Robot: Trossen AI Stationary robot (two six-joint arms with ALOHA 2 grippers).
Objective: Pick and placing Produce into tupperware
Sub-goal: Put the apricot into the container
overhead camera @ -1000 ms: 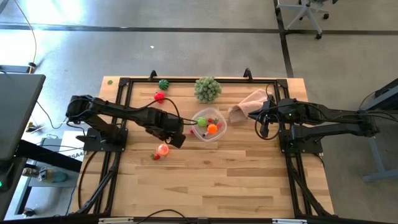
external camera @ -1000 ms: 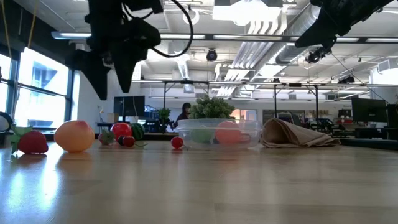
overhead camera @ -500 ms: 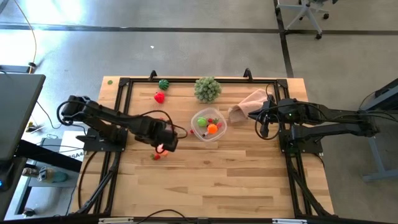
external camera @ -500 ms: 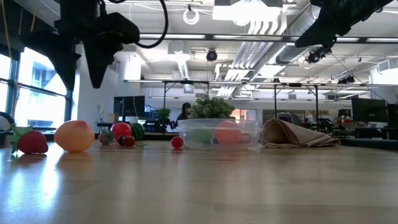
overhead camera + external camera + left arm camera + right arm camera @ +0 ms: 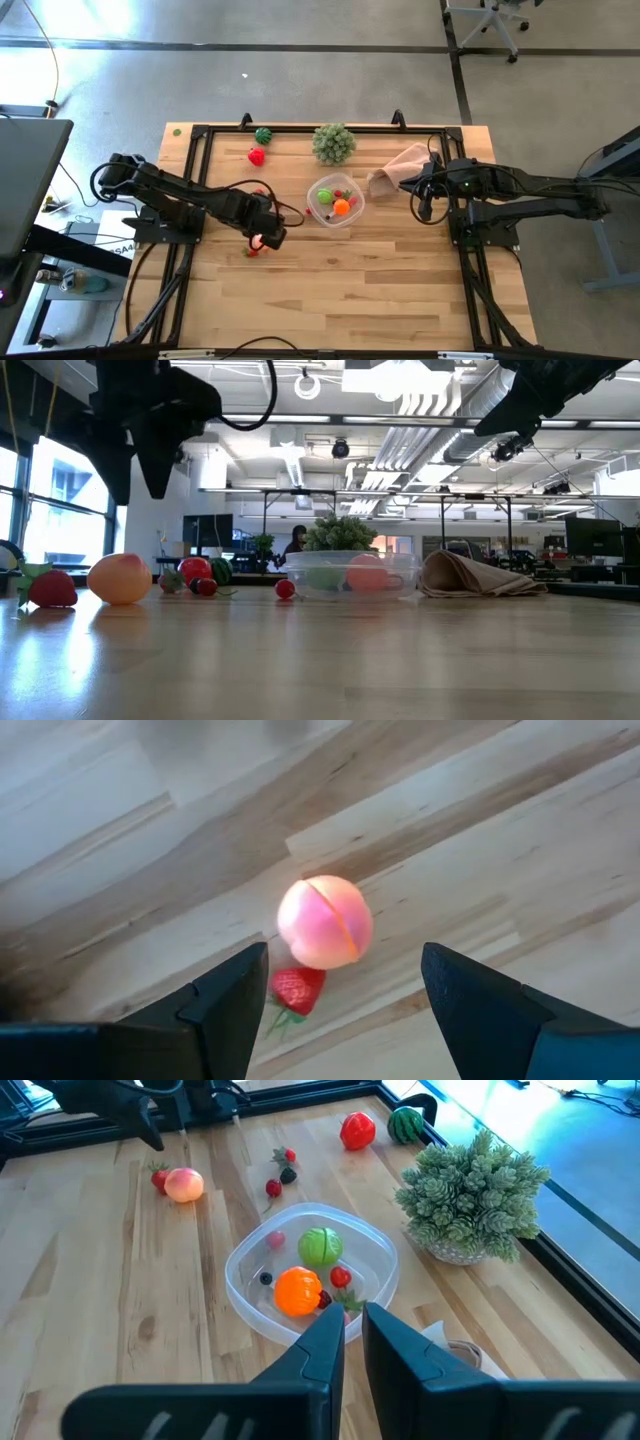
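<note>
Pale green leafy ball (image 5: 334, 143) and pink cloth (image 5: 397, 167) on wooden table (image 5: 380, 290)

The tupperware (image 5: 336, 201) stood near the middle of the table (image 5: 380, 290), with several pieces of produce (image 5: 301, 1276) inside it. Behind it stood the leafy ball (image 5: 334, 143), and the cloth (image 5: 398, 167) lay to its right. To its left, the left gripper (image 5: 340, 982) hung above a peach (image 5: 324, 921), and a strawberry (image 5: 296, 990) was touching the peach.

2 dark jointed arms, looped black cables, seemingly matte wedge-shaped fingers (image 5: 480, 1010)
</note>
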